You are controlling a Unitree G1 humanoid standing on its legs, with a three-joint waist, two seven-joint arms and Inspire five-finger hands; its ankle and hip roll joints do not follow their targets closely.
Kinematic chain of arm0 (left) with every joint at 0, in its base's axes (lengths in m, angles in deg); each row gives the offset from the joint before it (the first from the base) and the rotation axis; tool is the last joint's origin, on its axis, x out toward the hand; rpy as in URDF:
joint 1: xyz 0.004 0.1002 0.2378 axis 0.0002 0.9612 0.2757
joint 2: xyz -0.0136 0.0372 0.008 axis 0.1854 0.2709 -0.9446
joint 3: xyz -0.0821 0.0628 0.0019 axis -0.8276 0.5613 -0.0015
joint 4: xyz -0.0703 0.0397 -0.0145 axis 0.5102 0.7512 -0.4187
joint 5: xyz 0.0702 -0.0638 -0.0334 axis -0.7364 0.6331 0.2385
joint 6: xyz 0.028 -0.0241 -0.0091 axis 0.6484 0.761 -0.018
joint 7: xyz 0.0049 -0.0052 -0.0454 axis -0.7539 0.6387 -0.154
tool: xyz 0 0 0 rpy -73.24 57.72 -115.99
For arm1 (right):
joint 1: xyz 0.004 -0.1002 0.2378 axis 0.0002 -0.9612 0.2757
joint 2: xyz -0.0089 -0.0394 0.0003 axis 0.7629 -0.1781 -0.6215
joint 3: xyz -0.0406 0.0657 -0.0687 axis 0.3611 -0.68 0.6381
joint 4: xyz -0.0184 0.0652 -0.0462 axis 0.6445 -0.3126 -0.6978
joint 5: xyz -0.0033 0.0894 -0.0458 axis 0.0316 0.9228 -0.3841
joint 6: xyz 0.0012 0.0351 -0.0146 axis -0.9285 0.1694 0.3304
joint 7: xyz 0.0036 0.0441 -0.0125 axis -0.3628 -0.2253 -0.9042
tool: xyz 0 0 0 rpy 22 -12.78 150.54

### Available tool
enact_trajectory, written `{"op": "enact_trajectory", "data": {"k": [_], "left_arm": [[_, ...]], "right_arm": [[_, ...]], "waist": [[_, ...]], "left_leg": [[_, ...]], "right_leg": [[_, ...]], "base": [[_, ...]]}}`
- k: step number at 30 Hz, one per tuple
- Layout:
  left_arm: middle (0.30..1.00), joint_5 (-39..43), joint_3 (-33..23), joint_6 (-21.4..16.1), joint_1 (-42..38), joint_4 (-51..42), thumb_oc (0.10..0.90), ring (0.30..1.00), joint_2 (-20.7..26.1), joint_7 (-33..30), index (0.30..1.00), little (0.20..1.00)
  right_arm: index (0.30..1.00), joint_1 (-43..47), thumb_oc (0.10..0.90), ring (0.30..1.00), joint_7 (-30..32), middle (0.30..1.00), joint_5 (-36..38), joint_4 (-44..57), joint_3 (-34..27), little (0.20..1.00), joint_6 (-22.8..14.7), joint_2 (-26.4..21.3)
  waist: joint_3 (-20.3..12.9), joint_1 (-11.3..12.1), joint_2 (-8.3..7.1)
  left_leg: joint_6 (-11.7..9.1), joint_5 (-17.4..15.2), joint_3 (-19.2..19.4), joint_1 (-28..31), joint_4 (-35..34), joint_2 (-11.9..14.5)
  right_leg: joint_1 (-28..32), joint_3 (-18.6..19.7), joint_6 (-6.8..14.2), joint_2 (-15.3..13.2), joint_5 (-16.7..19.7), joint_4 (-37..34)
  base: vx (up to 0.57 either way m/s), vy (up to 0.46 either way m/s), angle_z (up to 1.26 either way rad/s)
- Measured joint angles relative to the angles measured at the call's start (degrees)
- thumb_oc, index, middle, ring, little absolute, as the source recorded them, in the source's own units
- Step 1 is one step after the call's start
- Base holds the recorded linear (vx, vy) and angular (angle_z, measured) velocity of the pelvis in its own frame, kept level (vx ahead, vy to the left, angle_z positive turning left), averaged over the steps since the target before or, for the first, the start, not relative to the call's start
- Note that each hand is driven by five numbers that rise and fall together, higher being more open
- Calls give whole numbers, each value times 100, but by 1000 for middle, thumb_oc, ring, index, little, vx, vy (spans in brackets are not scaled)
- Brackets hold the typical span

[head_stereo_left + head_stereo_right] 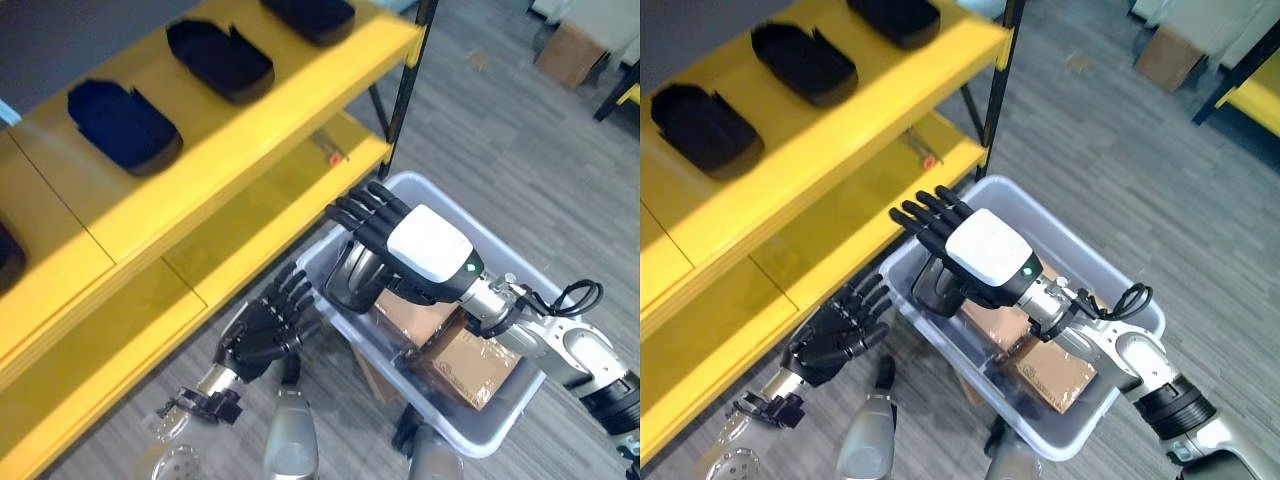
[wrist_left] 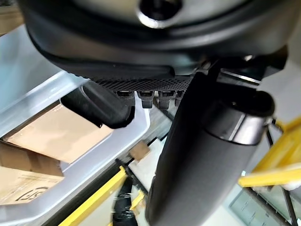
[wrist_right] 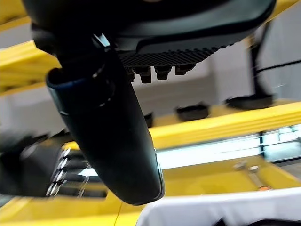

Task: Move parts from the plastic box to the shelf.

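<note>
Meanwhile, right hand (image 1: 985,255) is open above a glossy dark curved part (image 1: 352,280) in plastic box (image 1: 500,425).

Grey plank floor (image 1: 480,110) runs from 12 to 5 o'clock. A brown carton (image 1: 572,50) sits at 1 o'clock, with a black-legged yellow rack (image 1: 628,92) just beside it at 2 o'clock.

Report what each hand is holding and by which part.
The right hand holds nothing, above the plastic box. The left hand holds nothing.
</note>
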Motion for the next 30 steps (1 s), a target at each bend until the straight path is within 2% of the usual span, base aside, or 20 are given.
{"op": "enact_trajectory", "data": {"k": [1, 5, 10, 15, 17, 21, 27, 30], "left_arm": [[1000, -2, -3, -135, -103, -6, 900, 1000, 3, 0, 1000, 1000], [1000, 4, -127, -482, -170, -256, 900, 1000, 136, 0, 1000, 1000], [1000, 17, -754, -928, -97, -655, 900, 1000, 207, 6, 1000, 1000], [1000, 10, -427, -898, -383, -654, 900, 1000, 209, 15, 1000, 1000], [1000, 9, -306, -871, -394, -651, 900, 1000, 208, 8, 1000, 1000], [1000, 9, -278, -833, -432, -655, 900, 1000, 208, 1, 1000, 1000], [1000, 9, -277, -789, -483, -651, 900, 1000, 208, 0, 1000, 1000], [1000, 14, -278, -784, -555, -650, 900, 1000, 209, 2, 1000, 1000]], "right_arm": [[1000, 171, 900, 1000, -25, 1000, -81, -69, 97, 1000, -1, -54], [1000, 275, 900, 1000, -137, 1000, -159, -189, 192, 1000, 19, -287], [1000, 281, 900, 1000, -205, 1000, -159, -333, 440, 1000, 356, -310], [1000, 238, 900, 1000, -169, 1000, -198, -330, 386, 1000, 888, -295], [1000, 247, 900, 1000, -70, 1000, -203, -348, 369, 1000, 1093, -287], [1000, 245, 900, 1000, 202, 1000, -260, -464, 354, 1000, 1252, -355], [1000, 261, 900, 1000, 451, 1000, -249, -771, 325, 1000, 1257, -466], [1000, 451, 900, 1000, 630, 1000, -258, -1172, 327, 1000, 1134, -479]], "waist": [[153, 32, 10], [399, 158, 24], [454, 180, 66], [459, 93, 78], [459, -11, 77], [459, -109, 77], [459, -151, 77], [459, -143, 76]], "left_leg": [[-6, 40, -29, -94, 10, 3], [-11, 94, -136, -365, 34, -1], [-91, 165, -215, -571, 70, 6], [-82, 159, -195, -574, 70, 5], [-79, 157, -163, -581, 70, 7], [-80, 158, -129, -666, 76, 27], [-84, 160, -126, -776, 85, 36], [-87, 163, -145, -827, 105, 60]], "right_leg": [[-119, -2, -20, -9, -32, 136], [-451, -42, -83, -43, -175, 402], [-692, -85, -129, -60, -268, 664], [-735, -55, -138, -64, -288, 660], [-768, -19, -138, -63, -288, 673], [-914, 30, -148, -50, -291, 724], [-1034, 42, -159, -43, -289, 782], [-1064, 13, -168, -25, -293, 786]], "base": [[-64, -47, 8], [-48, -45, 10], [-67, -51, 6], [-33, -9, -2], [-21, -29, -5], [-24, -32, -6], [-9, -51, -1], [-19, -88, 1]]}}
